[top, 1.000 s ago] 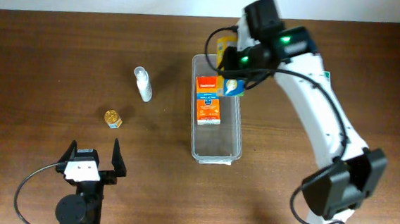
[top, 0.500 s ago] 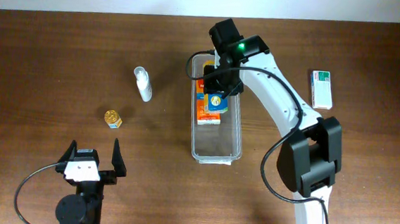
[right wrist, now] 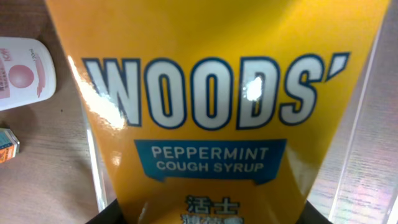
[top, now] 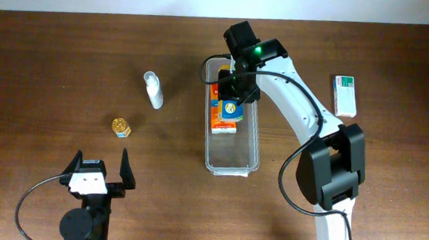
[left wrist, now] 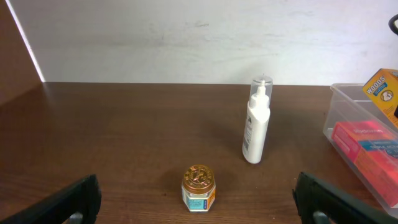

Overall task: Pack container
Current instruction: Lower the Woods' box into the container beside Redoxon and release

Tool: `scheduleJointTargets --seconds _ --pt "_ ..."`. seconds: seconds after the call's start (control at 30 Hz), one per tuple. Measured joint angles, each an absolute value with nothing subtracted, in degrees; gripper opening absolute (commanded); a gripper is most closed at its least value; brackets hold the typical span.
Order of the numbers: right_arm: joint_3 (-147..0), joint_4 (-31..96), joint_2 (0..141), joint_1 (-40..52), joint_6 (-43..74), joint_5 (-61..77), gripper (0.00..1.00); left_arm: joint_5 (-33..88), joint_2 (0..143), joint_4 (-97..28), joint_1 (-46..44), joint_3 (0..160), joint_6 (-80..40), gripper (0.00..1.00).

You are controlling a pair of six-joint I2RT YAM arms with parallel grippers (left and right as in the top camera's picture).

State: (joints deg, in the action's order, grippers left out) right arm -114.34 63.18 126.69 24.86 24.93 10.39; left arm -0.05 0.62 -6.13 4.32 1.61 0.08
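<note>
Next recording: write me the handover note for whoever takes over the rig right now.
Left gripper: open, empty.
Right gripper: shut on the yellow box, over the far end of the container.
Done: the orange box lies in the container.
Left: release the yellow box into it. Then probably pack the white bottle, small jar and green-and-white box, all on the table outside.

We see a dark wooden table [top: 52,63] bearing four things: a long clear container [top: 230,168] mid-table, a white pump bottle [top: 153,90] upright to its left, a gold-lidded jar [top: 121,126] near the bottle, and, well apart on the right, a green-and-white box [top: 344,95].
</note>
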Motion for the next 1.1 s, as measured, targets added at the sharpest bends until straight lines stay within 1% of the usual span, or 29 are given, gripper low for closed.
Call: scheduleJointTargets --seconds 0.6,0.63,0.7,0.8,0.83,1.03,1.1 --pt "-114.3 63.2 126.7 26.2 25.6 10.6 0.49 -0.1 0.6 -6.1 4.3 1.6 0.1 1.00" --pt "-114.3 63.2 126.7 26.2 25.5 10.6 0.52 -0.1 0.6 -6.1 4.3 1.6 0.1 1.00" --pt "-114.3 63.2 126.7 26.2 25.6 10.6 0.56 -0.1 0.6 -6.1 4.3 1.6 0.1 0.99" --pt "-114.3 63.1 126.7 26.2 25.8 10.6 0.58 -0.1 0.6 -6.1 4.3 1.6 0.1 1.00" --pt "-114.3 63.2 126.7 26.2 25.7 10.6 0.61 -0.1 0.6 -6.1 4.3 1.6 0.1 0.99" --pt "-114.3 63.1 126.7 26.2 25.7 10.6 0.63 -0.1 0.6 -6.1 4.3 1.6 0.1 1.00" --pt "-114.3 63.0 126.7 26.2 25.7 10.6 0.66 -0.1 0.6 -6.1 4.3 1.6 0.1 0.99"
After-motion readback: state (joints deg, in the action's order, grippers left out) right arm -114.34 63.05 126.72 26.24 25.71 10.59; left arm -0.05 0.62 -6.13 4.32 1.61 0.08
